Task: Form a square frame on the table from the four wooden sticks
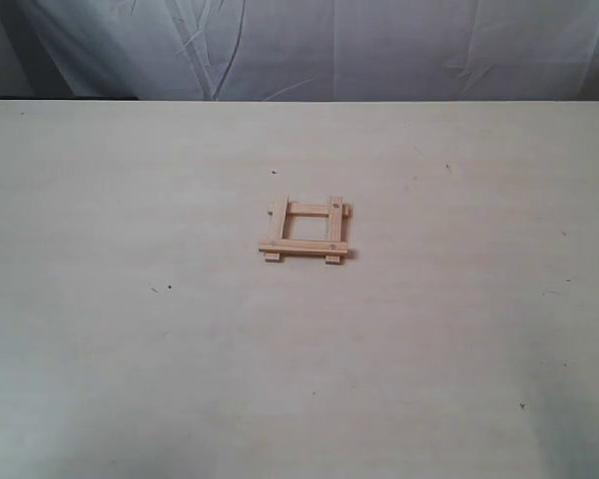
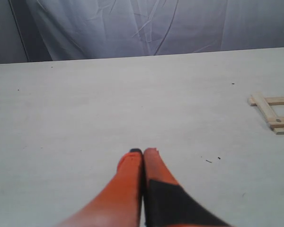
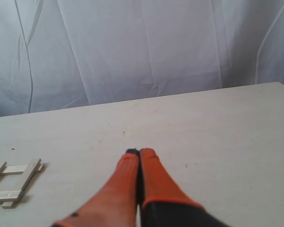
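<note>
The four wooden sticks lie as a small square frame (image 1: 306, 232) at the middle of the table (image 1: 130, 349), ends jutting past the corners. Two sticks run front to back; the other two lie crosswise, the front one over them and the back one under them. The frame (image 2: 274, 112) shows partly at the edge of the left wrist view and sits off to one side as the frame (image 3: 16, 183) in the right wrist view. My left gripper (image 2: 143, 152) is shut, orange fingers pressed together, holding nothing, well apart from the frame. My right gripper (image 3: 139, 152) is likewise shut and empty. Neither gripper appears in the exterior view.
A wrinkled grey-white cloth backdrop (image 1: 309, 45) hangs behind the table's far edge. A few tiny dark specks (image 1: 168, 288) dot the tabletop.
</note>
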Available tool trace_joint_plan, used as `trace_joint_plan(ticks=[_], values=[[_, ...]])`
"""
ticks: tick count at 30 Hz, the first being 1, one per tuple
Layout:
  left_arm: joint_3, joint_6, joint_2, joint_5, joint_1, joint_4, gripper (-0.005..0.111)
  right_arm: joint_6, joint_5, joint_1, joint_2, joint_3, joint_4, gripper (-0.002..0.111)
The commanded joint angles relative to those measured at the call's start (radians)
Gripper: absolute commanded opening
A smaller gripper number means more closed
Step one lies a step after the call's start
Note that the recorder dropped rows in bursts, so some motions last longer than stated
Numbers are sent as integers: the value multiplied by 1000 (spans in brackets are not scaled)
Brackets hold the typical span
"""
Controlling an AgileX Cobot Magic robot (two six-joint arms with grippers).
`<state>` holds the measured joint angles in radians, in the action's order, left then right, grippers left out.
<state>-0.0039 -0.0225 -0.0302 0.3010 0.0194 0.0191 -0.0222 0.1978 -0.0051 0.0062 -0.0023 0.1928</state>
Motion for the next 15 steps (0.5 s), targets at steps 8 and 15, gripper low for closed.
trace_joint_plan(ticks=[8, 15], values=[[4, 2, 6, -16, 1, 6, 0, -3, -21, -6, -6, 2, 1, -1], [4, 2, 6, -16, 1, 6, 0, -3, 129, -6, -6, 2, -56, -1]])
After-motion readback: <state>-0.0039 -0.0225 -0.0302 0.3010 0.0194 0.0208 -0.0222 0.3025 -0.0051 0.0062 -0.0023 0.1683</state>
